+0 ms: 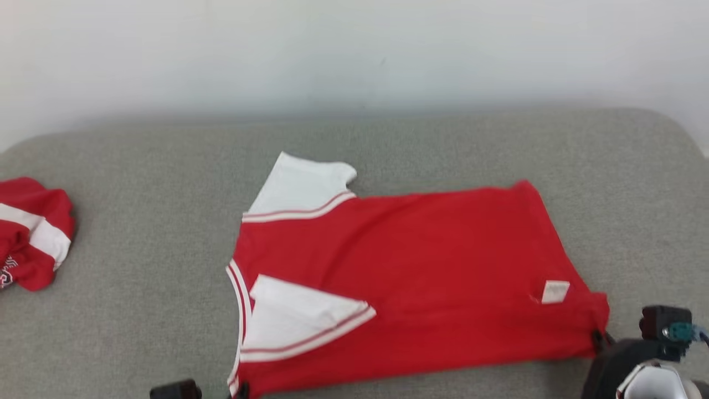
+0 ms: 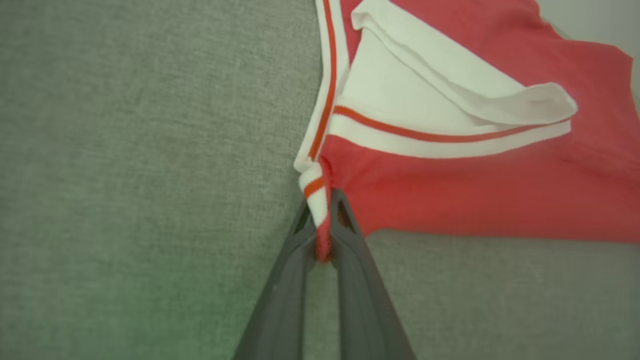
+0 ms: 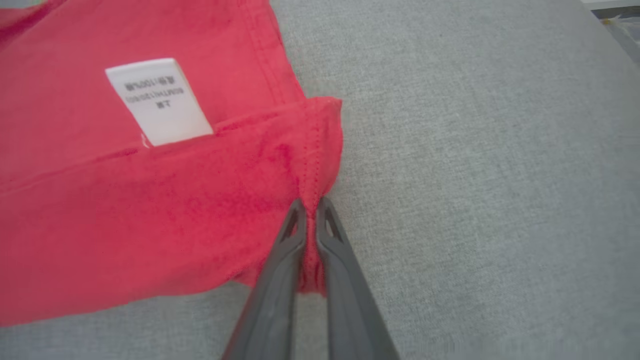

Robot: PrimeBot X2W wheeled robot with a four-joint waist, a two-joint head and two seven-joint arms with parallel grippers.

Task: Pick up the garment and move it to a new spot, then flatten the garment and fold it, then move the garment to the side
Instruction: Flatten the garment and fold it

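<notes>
The shirt (image 1: 421, 266) lies in the middle of the cushion (image 1: 138, 332), your left gripper (image 2: 324, 200) pinching its collar corner, your right gripper (image 3: 311, 205) its hem corner. Lay both down evenly, keeping that edge taut, then let go.

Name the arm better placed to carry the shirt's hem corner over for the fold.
Right. The right tool is shut on the hem corner of the shirt, beside the white label; the left tool pinches the striped trim at the other end.

A grey fabric surface (image 1: 138, 310), possibly a cushion, is carrying the spread red-and-white garment (image 1: 432, 277) and, well apart, a crumpled red bundle (image 1: 30, 233).
</notes>
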